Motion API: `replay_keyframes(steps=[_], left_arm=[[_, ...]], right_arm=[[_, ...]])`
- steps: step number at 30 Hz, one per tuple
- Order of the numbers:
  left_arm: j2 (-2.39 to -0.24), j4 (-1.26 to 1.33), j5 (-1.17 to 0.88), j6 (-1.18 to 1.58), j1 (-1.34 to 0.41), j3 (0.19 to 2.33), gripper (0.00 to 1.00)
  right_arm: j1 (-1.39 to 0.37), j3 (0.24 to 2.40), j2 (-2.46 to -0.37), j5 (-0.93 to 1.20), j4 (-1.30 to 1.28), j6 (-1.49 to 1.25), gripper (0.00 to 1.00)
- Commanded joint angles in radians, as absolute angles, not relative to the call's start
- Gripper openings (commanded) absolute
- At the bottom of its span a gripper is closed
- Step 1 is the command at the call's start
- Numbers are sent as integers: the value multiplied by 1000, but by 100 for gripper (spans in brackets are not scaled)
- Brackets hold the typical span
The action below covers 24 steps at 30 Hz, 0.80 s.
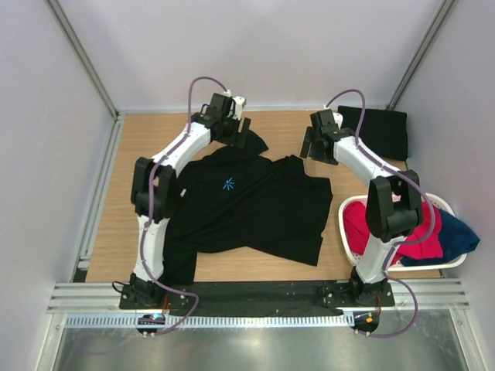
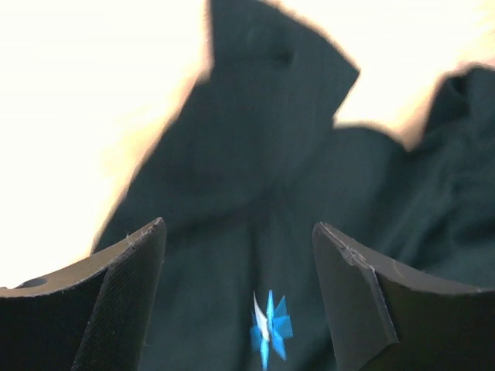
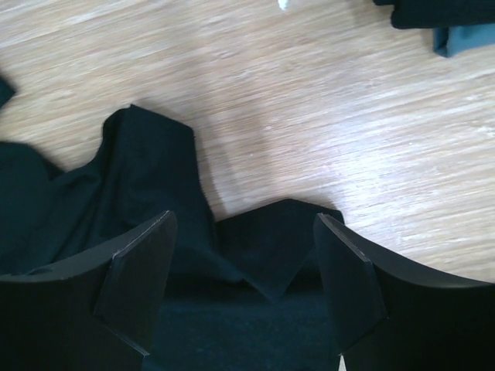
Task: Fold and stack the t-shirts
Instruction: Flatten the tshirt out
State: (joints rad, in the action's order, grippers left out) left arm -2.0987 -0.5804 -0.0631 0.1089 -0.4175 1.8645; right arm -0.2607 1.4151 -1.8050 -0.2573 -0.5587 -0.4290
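Note:
A black collared t-shirt (image 1: 255, 205) with a light-blue starburst mark (image 1: 228, 184) lies spread across the middle of the wooden table (image 1: 147, 147), rumpled at its collar and lower left. A second black t-shirt (image 1: 379, 130) lies folded at the back right. My left gripper (image 1: 241, 133) hangs open just above the collar end; in the left wrist view the cloth (image 2: 255, 154) and starburst (image 2: 269, 325) show between its fingers (image 2: 128, 286). My right gripper (image 1: 308, 145) hangs open over the right sleeve (image 3: 271, 239), gripping nothing.
A white oval basket (image 1: 343, 220) holding red cloth (image 1: 414, 232) and blue cloth (image 1: 456, 236) stands at the front right beside the right arm's base. Pale walls enclose the table on the left, back and right.

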Motion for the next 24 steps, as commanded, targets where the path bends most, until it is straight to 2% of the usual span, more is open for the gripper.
replay_keyframes(steps=[1, 6, 8, 24], left_arm=[[-2239, -581, -166, 3, -425, 2064, 77], [-2420, -647, -147, -64, -452, 2304, 74], [-2463, -669, -134, -87, -472, 2328, 72], [-2526, -719, -81, -94, -492, 2252, 59]], right_arm=[[-247, 1462, -1836, -324, -558, -460, 78], [-224, 1525, -1911, -302, -598, -463, 78], [-219, 1542, -1925, -305, -606, -466, 78], [-213, 1520, -1947, -307, -609, -495, 78]])
